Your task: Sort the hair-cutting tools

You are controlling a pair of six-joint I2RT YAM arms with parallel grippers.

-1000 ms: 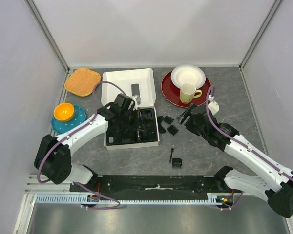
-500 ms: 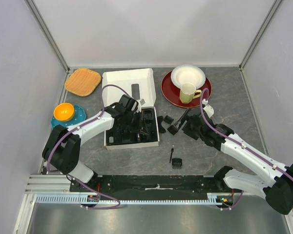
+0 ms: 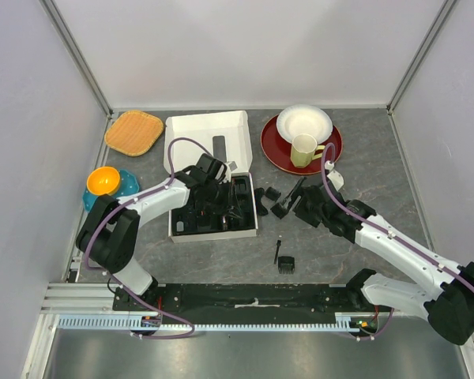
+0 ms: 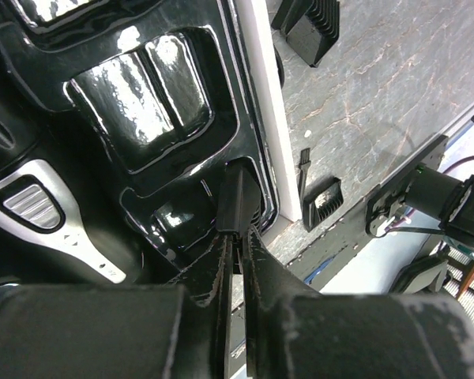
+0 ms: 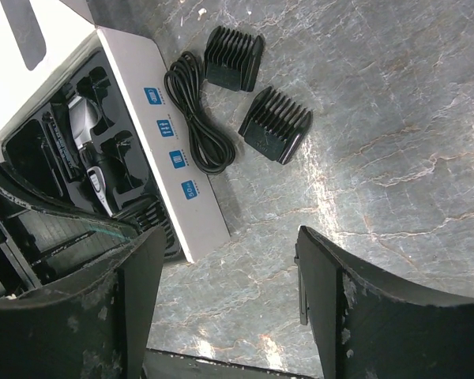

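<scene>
sorting looks about half done: the clipper [image 4: 39, 217] lies in the tray [image 4: 142, 87] at 9 o'clock, where the left gripper [image 4: 235, 237] reaches in, closed and empty, while the wide-open, empty right gripper [image 5: 229, 257] hovers over two loose comb attachments [image 5: 275, 124], with the brush [image 3: 277, 251] and another comb [image 3: 286, 264] waiting at 6 o'clock.

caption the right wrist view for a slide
Open right gripper facing two comb attachments, a coiled cable and the clipper in its tray.
</scene>
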